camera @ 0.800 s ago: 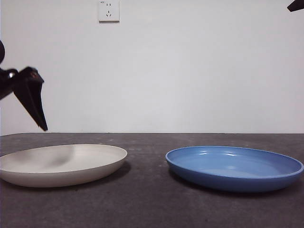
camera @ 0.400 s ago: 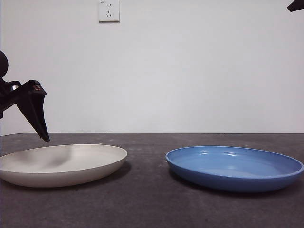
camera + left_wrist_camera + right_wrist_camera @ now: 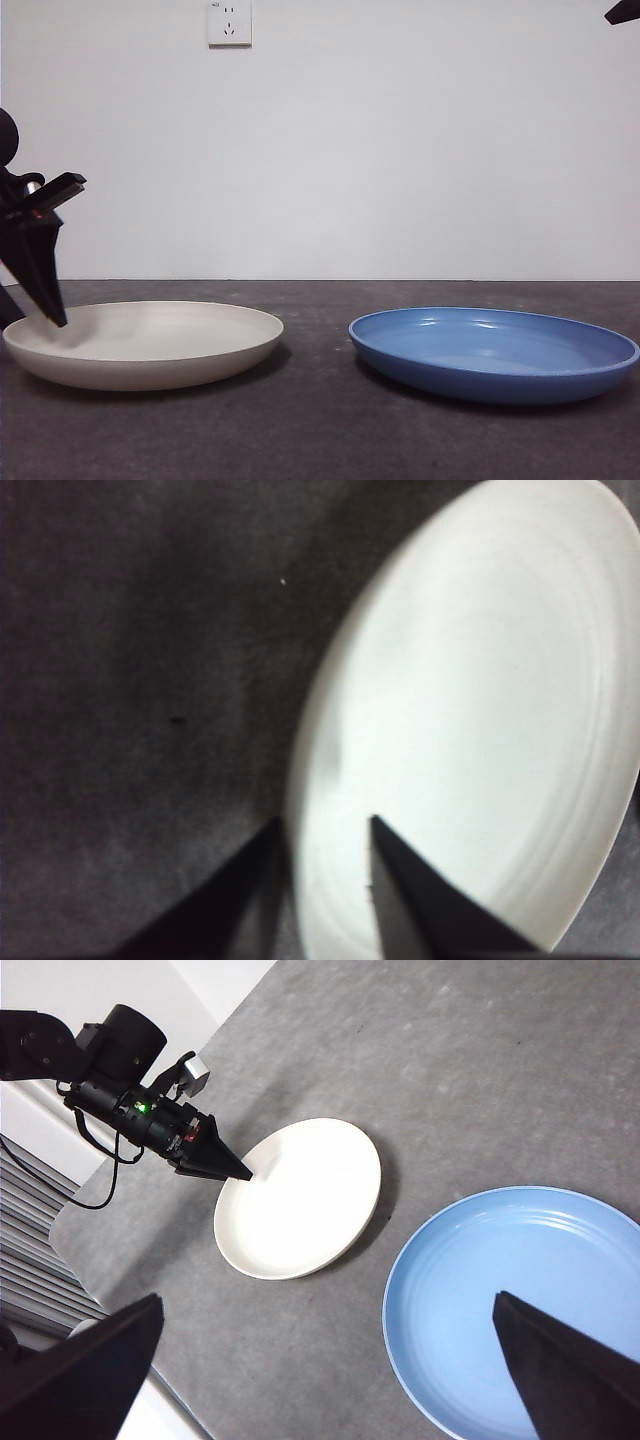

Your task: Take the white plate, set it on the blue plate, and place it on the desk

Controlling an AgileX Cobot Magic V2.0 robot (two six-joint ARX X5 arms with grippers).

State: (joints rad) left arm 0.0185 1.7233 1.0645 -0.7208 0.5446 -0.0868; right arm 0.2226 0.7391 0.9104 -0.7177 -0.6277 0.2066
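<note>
Lowered since before, left tool [image 3: 322,825] now straddles the white plate's [image 3: 150,340] rim, jaws apart, gripping nothing.

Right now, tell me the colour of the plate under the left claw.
Off-white plate; clearest in the right wrist view.

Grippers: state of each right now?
Left gripper: open, fingers straddling the white plate rim, not clamped.
Right gripper: open wide, holding nothing, above the blue plate.

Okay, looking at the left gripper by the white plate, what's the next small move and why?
Probably shut the left gripper: its jaws stand open astride the white plate's rim, one over the plate, one over the desk. The blue plate lies bare.
</note>
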